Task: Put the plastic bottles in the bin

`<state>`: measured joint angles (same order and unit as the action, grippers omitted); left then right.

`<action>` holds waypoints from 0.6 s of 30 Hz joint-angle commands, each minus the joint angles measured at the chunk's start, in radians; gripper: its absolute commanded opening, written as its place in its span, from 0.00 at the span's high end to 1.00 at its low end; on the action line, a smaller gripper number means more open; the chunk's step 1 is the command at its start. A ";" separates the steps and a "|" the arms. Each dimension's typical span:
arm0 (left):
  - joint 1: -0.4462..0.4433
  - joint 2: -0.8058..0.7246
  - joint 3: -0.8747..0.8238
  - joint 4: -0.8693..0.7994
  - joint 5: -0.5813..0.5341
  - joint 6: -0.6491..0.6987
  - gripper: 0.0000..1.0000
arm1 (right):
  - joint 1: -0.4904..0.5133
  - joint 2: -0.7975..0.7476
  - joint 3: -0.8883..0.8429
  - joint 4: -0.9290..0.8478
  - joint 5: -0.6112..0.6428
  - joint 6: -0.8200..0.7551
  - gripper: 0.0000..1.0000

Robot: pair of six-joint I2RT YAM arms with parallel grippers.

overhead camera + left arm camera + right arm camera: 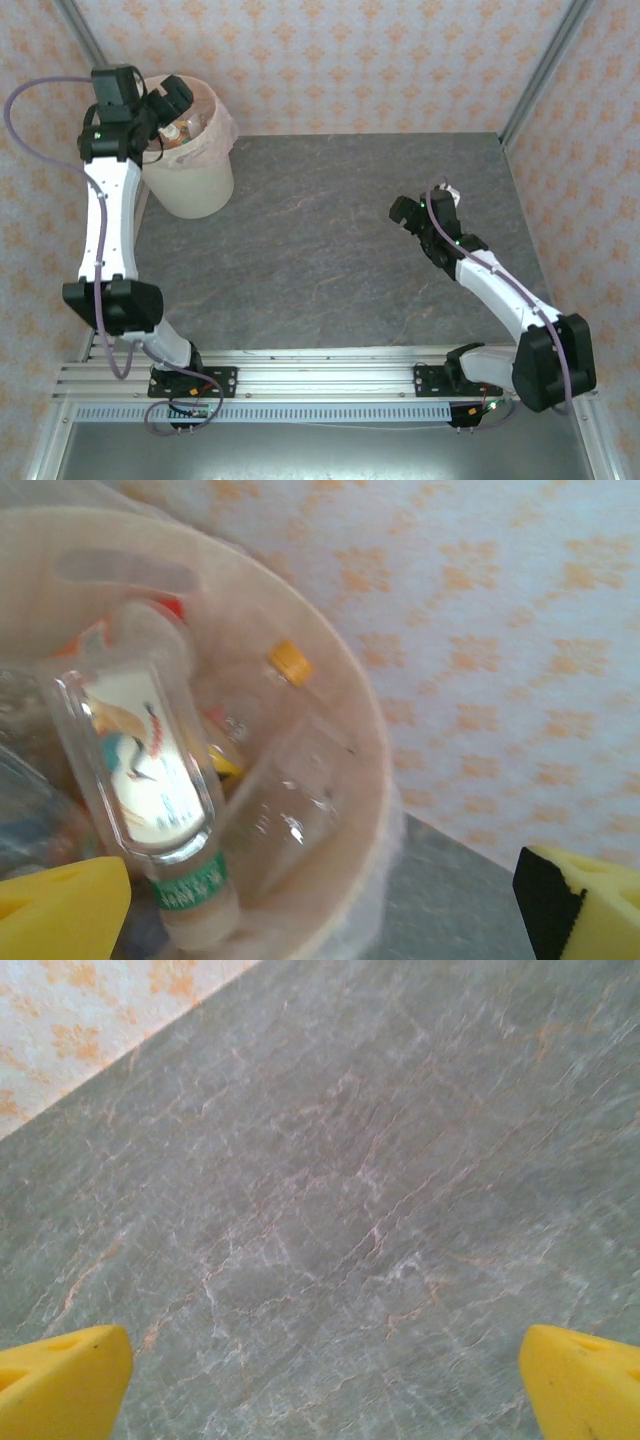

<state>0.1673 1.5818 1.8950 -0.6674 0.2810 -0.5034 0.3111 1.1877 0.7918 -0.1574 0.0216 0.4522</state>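
Hung the left gripper [320, 920] wide open and empty over the mouth of the bin [200, 185], likely so that anything let go would fall straight in. Showed blunt yellow fingertips [60, 915], matte and soft-looking, one backed in black. Found the bottles [150, 770] right below, heaped inside the bin: clear, thin-walled plastic, glossy where the light caught it. Made out one flat-sided bottle with a white picture label and a green band at its lower end, and another topped with an orange cap [290, 662]. Lay at mixed angles, as dropped things do, leaning on each other and on the liner. Stood the bin at the far left corner of the table [330, 240]: a round, tapered cream tub, smooth-walled, with a crinkled pinkish bag [222, 125] folded over its rim. Placed there, by the look of it, within easy reach of the left arm.

Held the right gripper [320, 1385] wide as well, gripping nothing, above the table toward its right edge and well apart from the bin; still on the move. Matched the left in its yellow tips. Looked down on a flat, matte grey top, stone-patterned and veined with pale and rusty lines. Judged the task near its end, with every bottle seen already in the bin.
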 commanded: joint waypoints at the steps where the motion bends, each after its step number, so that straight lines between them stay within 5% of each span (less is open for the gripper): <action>1: 0.000 -0.169 -0.166 0.209 0.181 -0.023 0.00 | -0.003 -0.056 -0.008 0.046 0.130 -0.082 0.01; 6: -0.011 -0.393 -0.473 0.270 0.129 -0.017 0.00 | -0.005 -0.077 -0.018 0.075 0.283 -0.174 0.01; 12: -0.015 -0.600 -0.848 0.369 -0.103 -0.068 0.00 | -0.023 -0.089 -0.088 0.155 0.585 -0.239 0.01; 18: -0.014 -0.641 -1.105 0.436 -0.385 -0.052 0.00 | -0.140 -0.115 -0.229 0.229 0.646 -0.200 0.01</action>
<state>0.1570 0.9619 0.8711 -0.3244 0.0891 -0.5545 0.2108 1.0962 0.6044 0.0185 0.5522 0.2386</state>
